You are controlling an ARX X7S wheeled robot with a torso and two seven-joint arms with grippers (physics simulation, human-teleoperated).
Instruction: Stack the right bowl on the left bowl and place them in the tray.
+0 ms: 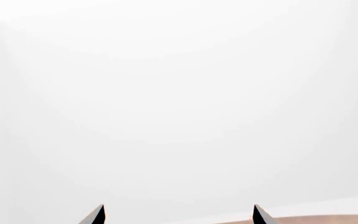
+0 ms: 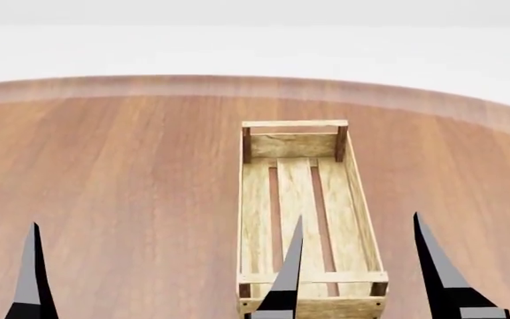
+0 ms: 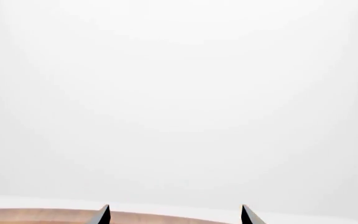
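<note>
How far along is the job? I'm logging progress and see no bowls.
Nothing looks done: the tray on the table is empty, and no bowls show. Nothing is in hand; both the left gripper and right gripper are open. Finding, stacking and placing remain.

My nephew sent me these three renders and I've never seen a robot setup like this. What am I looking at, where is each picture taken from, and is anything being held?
It is a simulated two-armed robot at a wooden table. The middle picture looks down from its head: a pale wooden tray lies there with nothing in it, and no bowls show. The dark spikes are gripper fingertips. The other pictures come from cameras by the left gripper and the right gripper; both see mostly white background and a sliver of table. Both grippers are open and hold nothing.
</note>
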